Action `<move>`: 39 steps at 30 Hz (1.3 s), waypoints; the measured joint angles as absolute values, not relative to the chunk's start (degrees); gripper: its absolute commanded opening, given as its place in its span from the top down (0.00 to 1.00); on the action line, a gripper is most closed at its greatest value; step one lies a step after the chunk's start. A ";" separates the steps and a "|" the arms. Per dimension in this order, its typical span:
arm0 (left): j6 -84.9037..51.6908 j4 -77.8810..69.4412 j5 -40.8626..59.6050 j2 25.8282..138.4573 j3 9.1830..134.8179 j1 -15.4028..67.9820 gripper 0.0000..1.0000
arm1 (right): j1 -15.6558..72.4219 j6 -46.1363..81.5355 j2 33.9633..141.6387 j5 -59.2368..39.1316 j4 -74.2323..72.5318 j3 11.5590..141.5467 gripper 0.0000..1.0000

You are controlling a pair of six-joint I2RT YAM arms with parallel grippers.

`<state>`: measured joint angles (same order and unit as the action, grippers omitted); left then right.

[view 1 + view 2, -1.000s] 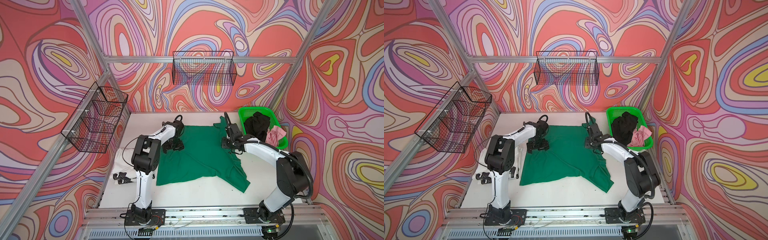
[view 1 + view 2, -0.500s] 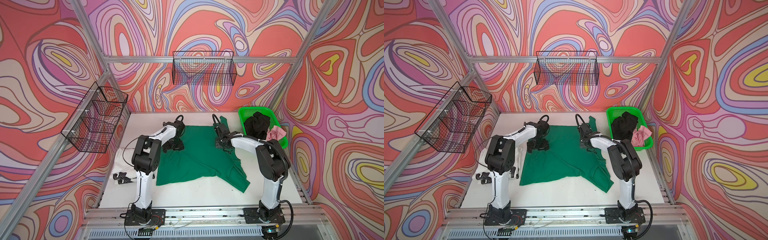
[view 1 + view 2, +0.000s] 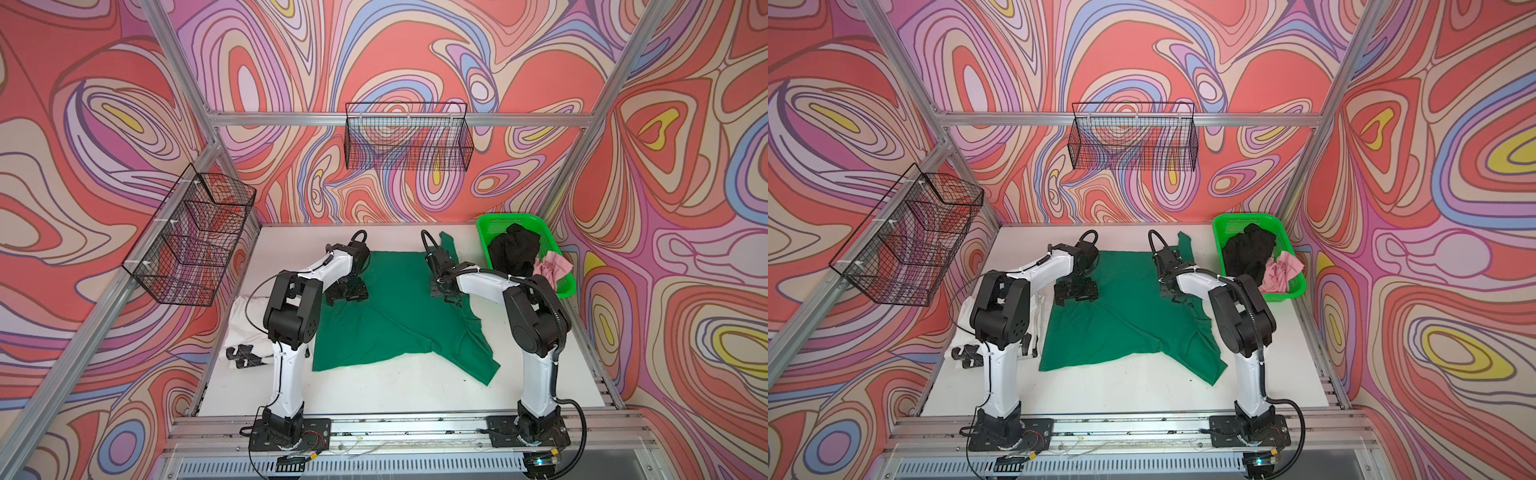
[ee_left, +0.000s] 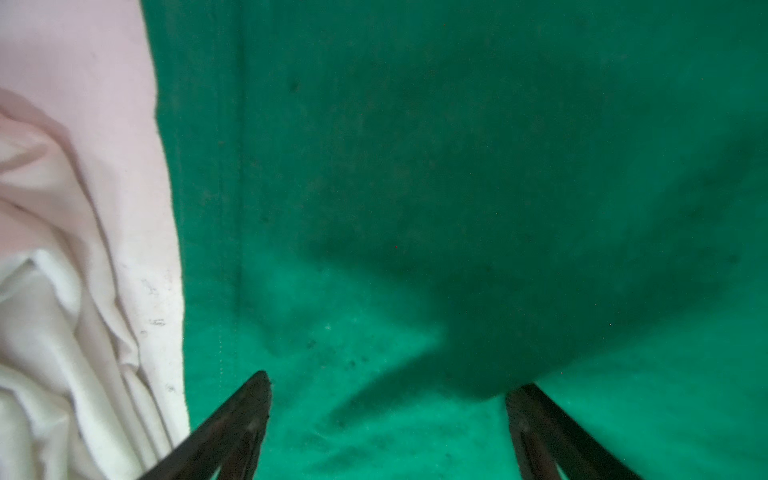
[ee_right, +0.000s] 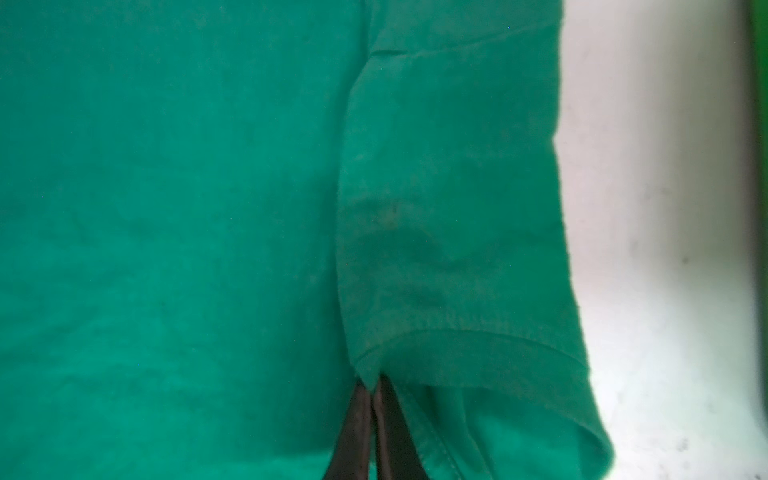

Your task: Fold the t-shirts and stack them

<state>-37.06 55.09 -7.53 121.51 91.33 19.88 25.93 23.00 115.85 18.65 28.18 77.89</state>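
Swirling red, lilac and cream patterned walls (image 3: 415, 62) box in a flat white surface (image 3: 374, 386), with two black wire baskets (image 3: 407, 137) hung on the walls, clear of the work.

Largest on the surface is the plain dark green t-shirt (image 3: 395, 316). It is spread mostly flat in the middle, presumably so it can be folded. Its near right corner trails askew toward the front, and one sleeve points to the back edge.

In the back right corner stands a bright green perforated plastic basket (image 3: 511, 217). It holds a crumpled black t-shirt (image 3: 513, 253) and a pale pink t-shirt (image 3: 552, 266) that droops over the rim. Both look unfolded and waiting their turn. A white t-shirt with black marks (image 3: 243, 311) lies rumpled along the left edge, just beside the green hem and partly behind the left arm.

The left end effector (image 4: 386, 386) is poised low over the green cloth near its left hem, fingers wide apart and gripping nothing. The right end effector (image 5: 374, 386) has its fingers pressed together at the corner of the sleeve hem. It appears to pinch that cloth, likely to draw the sleeve outward.

Bare surface lies open toward the front. On the right the basket stands near, so there is little room there.
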 measured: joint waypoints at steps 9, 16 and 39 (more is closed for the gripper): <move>-36.99 55.05 -7.62 121.54 91.33 19.94 0.11 | 20.01 22.96 109.23 20.53 28.75 76.42 1.00; -36.62 55.00 -8.38 121.54 91.33 20.32 0.11 | 16.08 23.27 106.78 23.88 29.17 74.72 1.00; -36.60 54.41 -9.34 121.08 90.67 20.64 0.10 | 14.92 29.17 94.74 25.32 29.69 71.75 0.59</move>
<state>-36.60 54.41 -9.34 121.08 90.67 20.64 14.92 29.17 94.74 25.32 29.69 71.75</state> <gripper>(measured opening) 0.901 0.402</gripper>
